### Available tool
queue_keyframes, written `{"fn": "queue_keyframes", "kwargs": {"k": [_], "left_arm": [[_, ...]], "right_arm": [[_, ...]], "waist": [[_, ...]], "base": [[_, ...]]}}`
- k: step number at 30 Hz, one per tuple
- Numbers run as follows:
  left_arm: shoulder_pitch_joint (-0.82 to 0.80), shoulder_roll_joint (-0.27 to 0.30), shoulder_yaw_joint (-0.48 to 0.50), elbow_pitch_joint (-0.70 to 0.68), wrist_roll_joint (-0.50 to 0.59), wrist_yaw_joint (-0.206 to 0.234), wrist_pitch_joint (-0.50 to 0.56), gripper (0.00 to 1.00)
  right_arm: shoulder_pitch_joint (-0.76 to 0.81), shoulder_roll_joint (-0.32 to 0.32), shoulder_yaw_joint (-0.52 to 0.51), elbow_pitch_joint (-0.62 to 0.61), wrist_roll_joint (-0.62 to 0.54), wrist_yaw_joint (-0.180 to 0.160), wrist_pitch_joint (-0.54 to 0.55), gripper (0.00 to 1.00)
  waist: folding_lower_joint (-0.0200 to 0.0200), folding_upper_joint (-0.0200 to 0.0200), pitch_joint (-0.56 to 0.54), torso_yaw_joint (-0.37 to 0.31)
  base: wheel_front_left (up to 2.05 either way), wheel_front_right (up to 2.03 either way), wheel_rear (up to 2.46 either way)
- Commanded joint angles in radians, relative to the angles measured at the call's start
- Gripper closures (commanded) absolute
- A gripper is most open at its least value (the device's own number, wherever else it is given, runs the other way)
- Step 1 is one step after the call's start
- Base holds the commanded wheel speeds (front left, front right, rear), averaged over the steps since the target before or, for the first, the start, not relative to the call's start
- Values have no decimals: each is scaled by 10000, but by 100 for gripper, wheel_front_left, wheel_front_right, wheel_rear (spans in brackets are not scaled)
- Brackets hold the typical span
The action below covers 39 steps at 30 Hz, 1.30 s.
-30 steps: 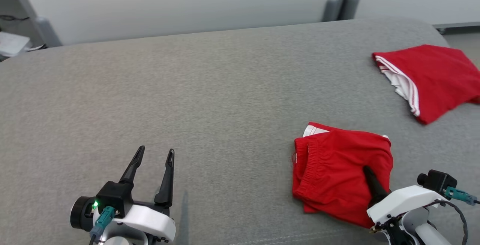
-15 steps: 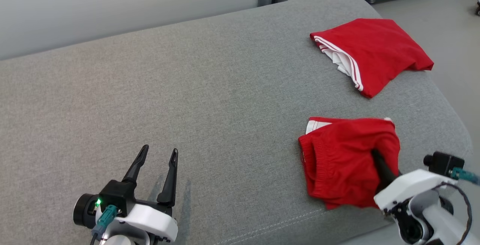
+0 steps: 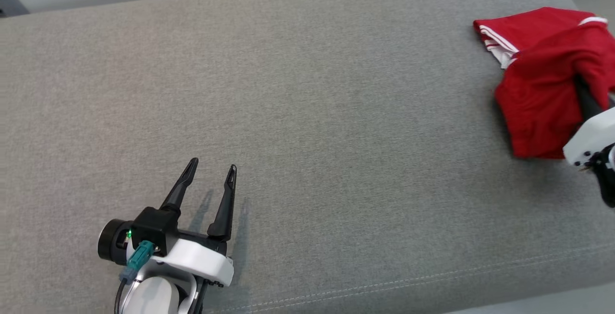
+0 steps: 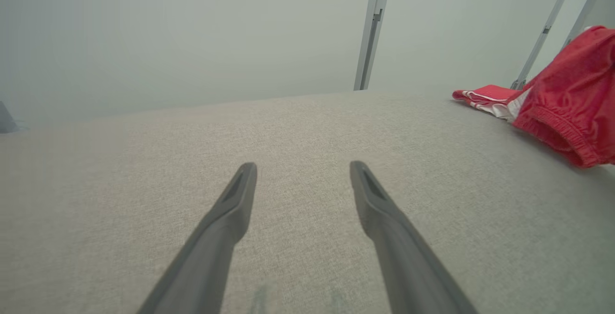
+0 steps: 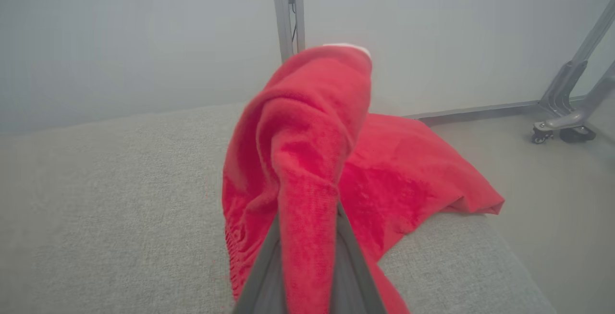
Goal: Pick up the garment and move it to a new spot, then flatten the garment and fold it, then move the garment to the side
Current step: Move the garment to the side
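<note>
The garment [image 3: 538, 98], red shorts with an elastic waistband, hangs bunched at the far right of the grey padded surface [image 3: 307, 88]. My right gripper [image 3: 576, 81] is shut on it, its tips buried in the cloth. In the right wrist view the garment [image 5: 307, 126] drapes over and between my right gripper's [image 5: 307, 218] dark fingers. It shows at the right edge of the left wrist view as a hanging red bundle [image 4: 571, 107]. My left gripper [image 3: 213, 163] stands open and empty near the front left, and its own view shows the gripper [image 4: 303, 165] low over bare fabric.
A second red garment with white stripes [image 3: 519, 28] lies folded just behind the held one, near the surface's far right corner [image 5: 408, 160]. The surface's front seam [image 3: 384, 283] runs along the bottom. Floor and a wheeled metal stand [image 5: 559, 134] lie beyond the right edge.
The head camera has shifted. My right gripper has lifted the shorts off the surface and carried them away from me, up against the other red garment. The left gripper stays open in place.
</note>
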Motion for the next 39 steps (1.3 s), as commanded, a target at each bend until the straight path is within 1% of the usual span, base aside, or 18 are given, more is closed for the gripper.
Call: {"fn": "queue_keyframes", "kwargs": {"k": [1,6,13,14,15,16,17,20,23,27,28,29,31,33,36,37,38,39], "left_arm": [[-377,56,262,-349,39,-50,-88,0],[-526,56,76,-504,34,-84,-88,0],[-621,56,-143,-501,58,-115,-88,0],[-630,56,-165,-500,59,-120,-88,0],[-631,56,-179,-493,72,-124,-88,0],[-625,56,-191,-479,80,-127,-88,0],[-620,56,-201,-469,80,-133,-88,0],[-598,56,-228,-405,81,-150,-88,0],[-571,56,-258,-359,107,-175,-88,0],[-545,56,-257,-336,127,-237,-88,0],[-547,56,-257,-346,137,-251,-88,0],[-547,56,-257,-346,137,-251,-88,0],[-546,56,-231,-355,132,-262,-88,0],[-532,56,-196,-354,136,-254,-88,0],[-497,56,-114,-335,131,-188,-88,0],[-480,56,-83,-319,146,-163,-88,0],[-449,56,-12,-307,175,-112,-88,0],[-424,56,27,-292,178,-90,-88,0]], "right_arm": [[-219,-323,72,76,-271,44,-145,100],[-1265,-871,-62,1204,-1105,44,-230,100],[-2467,-1148,-331,2729,-1994,44,-307,100],[-2569,-1195,-449,2945,-2064,44,-287,66],[-2632,-1248,-549,3096,-2157,44,-286,19],[-2676,-1348,-659,3208,-2288,44,-300,2],[-2690,-1449,-806,3285,-2401,44,-309,0],[-2541,-1907,-1401,3371,-2813,44,-200,0],[-2211,-2272,-2182,3379,-3270,44,411,0],[-2165,-2660,-3098,3381,-4272,44,773,0],[-2205,-2771,-3361,3382,-4558,44,668,0],[-2205,-2771,-3361,3382,-4558,44,668,0],[-2275,-2885,-3920,3382,-5127,44,367,0],[-2490,-2703,-4467,3383,-5589,44,-138,0],[-2601,-2117,-4984,3055,-6135,44,-455,0],[-2566,-1905,-5154,2743,-6264,44,-479,0],[-2279,-1476,-5531,1629,-6481,44,-490,0],[-2019,-1230,-5715,1078,-6592,44,-492,0]], "waist": [[0,0,269,382],[0,0,553,968],[0,0,922,1646],[0,0,946,1729],[0,0,956,1799],[0,0,957,1855],[0,0,958,1897],[0,0,925,1975],[0,0,860,1994],[0,0,829,1921],[0,0,828,1899],[0,0,828,1899],[0,0,822,1849],[0,0,771,1783],[0,0,603,1689],[0,0,528,1659],[0,0,365,1598],[0,0,261,1570]], "base": [[0,0,0],[0,0,0],[0,0,0],[0,0,0],[0,0,0],[0,0,0],[0,0,0],[0,0,0],[0,0,0],[0,0,0],[0,0,0],[0,0,0],[0,0,0],[0,0,0],[0,0,0],[0,0,0],[0,0,0],[0,0,0]]}}
